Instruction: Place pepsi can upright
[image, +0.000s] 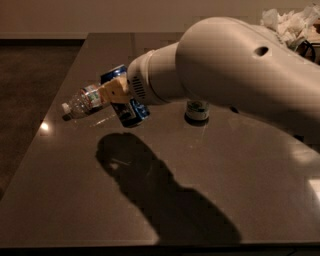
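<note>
Though room (45, 17) dim, claw (117, 95) grips tilted pepsi can (133, 113) over glossy table (225, 165).

arm (235, 70): stretched leftward | gripper (120, 96): centre-left, fingers (114, 89) clamped on pepsi can (132, 112)

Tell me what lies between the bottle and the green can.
In the camera view, the pepsi can, held tilted by the gripper above the table, hangs between the bottle and the green can.

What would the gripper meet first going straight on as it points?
Probably the clear plastic bottle lying on the table just beyond the gripper, which holds the pepsi can; depth is unclear.
</note>
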